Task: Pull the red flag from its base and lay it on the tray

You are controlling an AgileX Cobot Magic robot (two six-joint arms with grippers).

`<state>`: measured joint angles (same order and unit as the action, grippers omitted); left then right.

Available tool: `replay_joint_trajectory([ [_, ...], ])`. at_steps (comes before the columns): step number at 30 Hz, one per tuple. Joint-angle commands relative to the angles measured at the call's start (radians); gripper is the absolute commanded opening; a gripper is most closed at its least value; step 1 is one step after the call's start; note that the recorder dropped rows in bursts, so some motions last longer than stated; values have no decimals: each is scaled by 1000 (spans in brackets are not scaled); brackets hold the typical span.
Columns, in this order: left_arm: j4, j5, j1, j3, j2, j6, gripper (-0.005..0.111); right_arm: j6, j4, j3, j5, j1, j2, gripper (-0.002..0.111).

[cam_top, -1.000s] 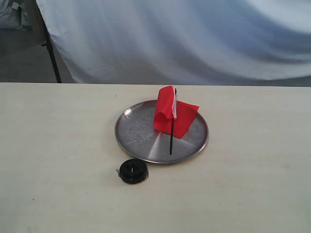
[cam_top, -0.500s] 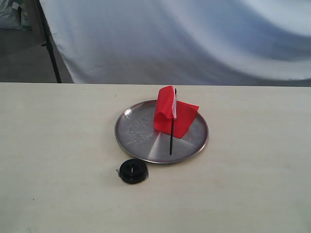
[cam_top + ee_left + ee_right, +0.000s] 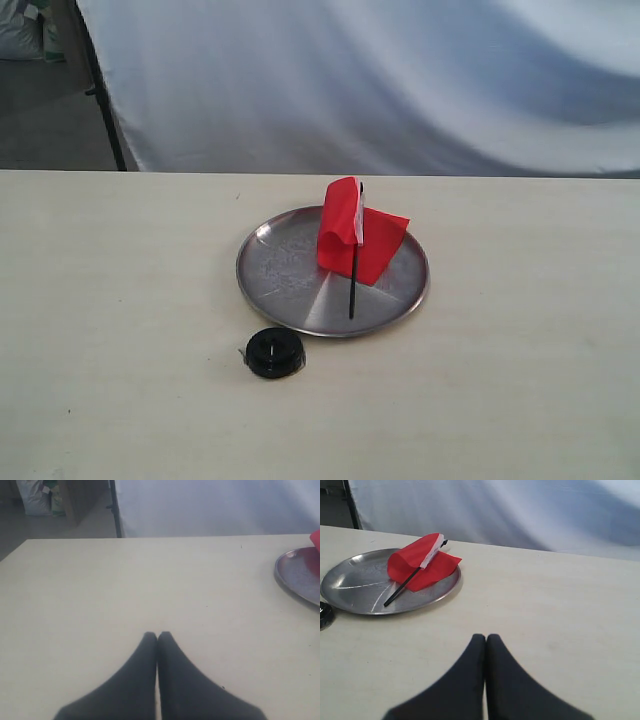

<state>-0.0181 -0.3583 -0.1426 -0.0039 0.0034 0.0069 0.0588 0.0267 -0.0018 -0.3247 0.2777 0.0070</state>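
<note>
The red flag (image 3: 355, 240) lies on the silver tray (image 3: 275, 270), its black pole pointing toward the tray's front rim. The right wrist view shows the same flag (image 3: 420, 562) resting on the tray (image 3: 355, 582). The black round base (image 3: 274, 353) sits alone on the table just in front of the tray's left side; a sliver of the base (image 3: 324, 614) shows at that view's edge. My left gripper (image 3: 157, 635) is shut over bare table, well away from the tray rim (image 3: 290, 577). My right gripper (image 3: 485, 637) is shut too, holding nothing, off to the tray's side.
A pale wooden table (image 3: 120, 300) carries everything. A white cloth backdrop (image 3: 400, 80) hangs behind its far edge, with a dark stand leg (image 3: 100, 90) at the back left. Neither arm shows in the exterior view.
</note>
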Motion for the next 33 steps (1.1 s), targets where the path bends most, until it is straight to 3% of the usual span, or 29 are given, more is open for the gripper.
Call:
replay_joint_trajectory([
  [1, -3, 8, -1, 4, -3, -7, 0, 8, -10, 2, 1, 4, -7, 0],
  [7, -3, 8, -1, 4, -3, -7, 0, 10, -10, 2, 1, 4, -7, 0],
  [11, -3, 8, -1, 4, -3, -7, 0, 10, -10, 2, 1, -72, -7, 0],
  [33, -3, 8, -1, 4, -3, -7, 0, 10, -10, 2, 1, -55, -7, 0],
])
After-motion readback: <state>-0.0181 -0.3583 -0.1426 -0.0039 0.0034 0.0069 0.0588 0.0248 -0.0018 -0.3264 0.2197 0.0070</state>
